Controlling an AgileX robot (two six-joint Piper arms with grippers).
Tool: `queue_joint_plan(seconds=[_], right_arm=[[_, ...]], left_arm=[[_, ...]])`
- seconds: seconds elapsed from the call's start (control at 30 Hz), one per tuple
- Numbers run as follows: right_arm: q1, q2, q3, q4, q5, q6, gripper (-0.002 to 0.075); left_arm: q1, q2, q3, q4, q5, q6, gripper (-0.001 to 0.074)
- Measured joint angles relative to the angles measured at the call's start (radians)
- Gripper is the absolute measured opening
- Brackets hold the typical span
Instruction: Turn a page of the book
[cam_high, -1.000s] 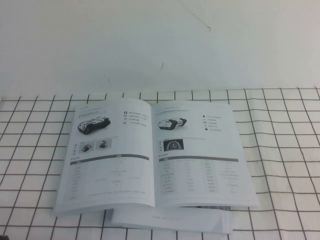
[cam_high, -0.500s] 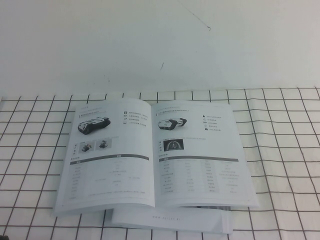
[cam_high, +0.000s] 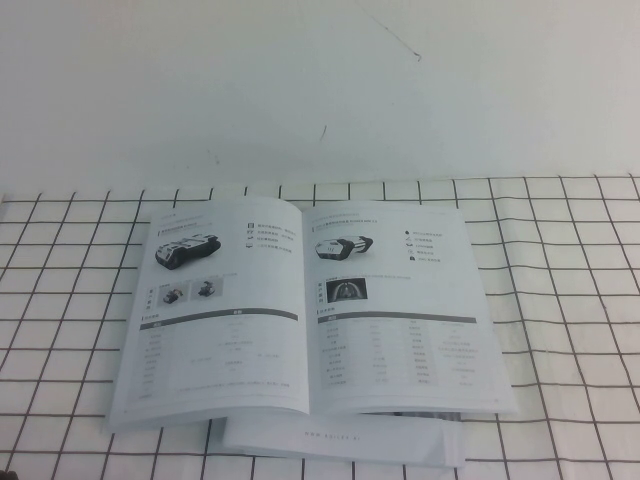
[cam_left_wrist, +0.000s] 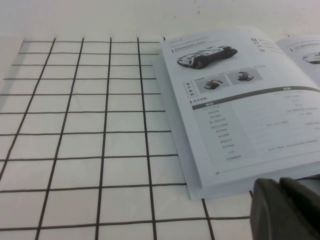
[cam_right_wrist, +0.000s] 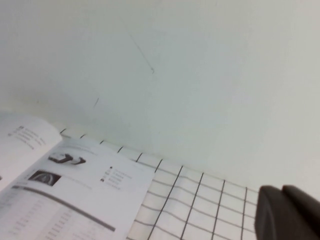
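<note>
The book (cam_high: 400, 310) lies open and flat on the checked cloth in the high view. Its left leaf is the page (cam_high: 215, 310), with a black vehicle photo, two small photos and a grey-banded table. The left wrist view shows that page (cam_left_wrist: 240, 100) close up. My left gripper (cam_left_wrist: 282, 187) is shut and empty, just off the book's near left corner. From the right wrist view I see the book's right leaf (cam_right_wrist: 65, 195). My right gripper (cam_right_wrist: 281, 191) is shut and empty, off to the book's right. Neither gripper appears in the high view.
The white cloth with a black grid (cam_high: 570, 300) covers the table around the book. A plain white wall (cam_high: 320, 90) rises behind it. A white band with small print (cam_high: 340, 438) sticks out under the book's front edge.
</note>
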Motion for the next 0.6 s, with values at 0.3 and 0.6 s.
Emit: queue_joint_plan(seconds=[0.3, 0.6], right_arm=[[-0.03, -0.086, 0.026, 0.004, -0.002, 0.0, 0.0], [-0.03, -0.112, 0.316, -0.034, -0.146, 0.03, 0.0]], left_arm=[[0.0, 0.0, 0.0, 0.0, 0.0, 0.0, -0.0002], [0.0, 0.0, 0.0, 0.0, 0.001, 0.003, -0.0002]])
